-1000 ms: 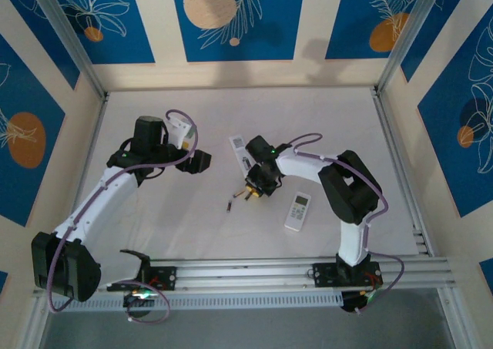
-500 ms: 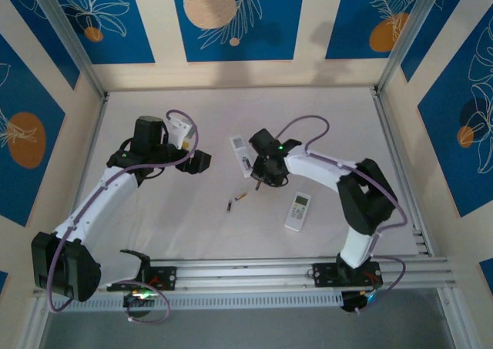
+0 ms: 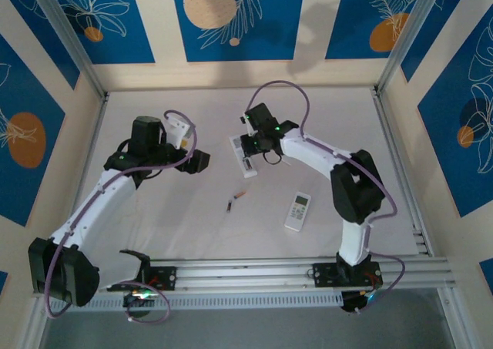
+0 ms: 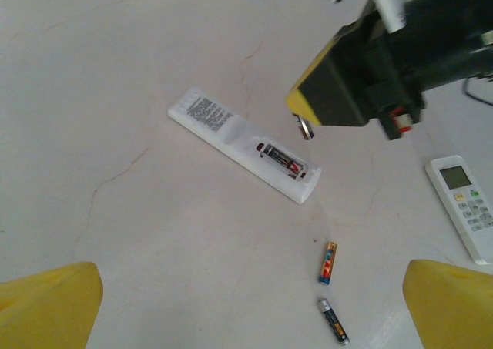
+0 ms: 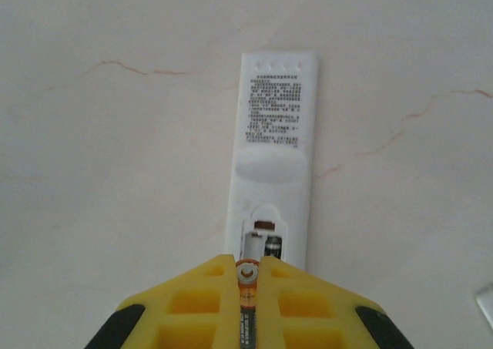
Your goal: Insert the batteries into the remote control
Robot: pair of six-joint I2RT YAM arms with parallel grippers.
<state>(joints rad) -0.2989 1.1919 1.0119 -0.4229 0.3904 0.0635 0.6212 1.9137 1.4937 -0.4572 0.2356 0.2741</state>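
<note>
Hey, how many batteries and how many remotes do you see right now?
Batteries: 4. One battery inside the open remote, one in the right gripper, two loose on the table.
Remotes: 2, counting the face-up remote.
Total: 6.

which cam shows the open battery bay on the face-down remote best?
Left wrist: battery bay unobstructed, seated battery visible. Right wrist: right pincer, gripping the held battery, covers its near end. Top external: too small to read.
</note>
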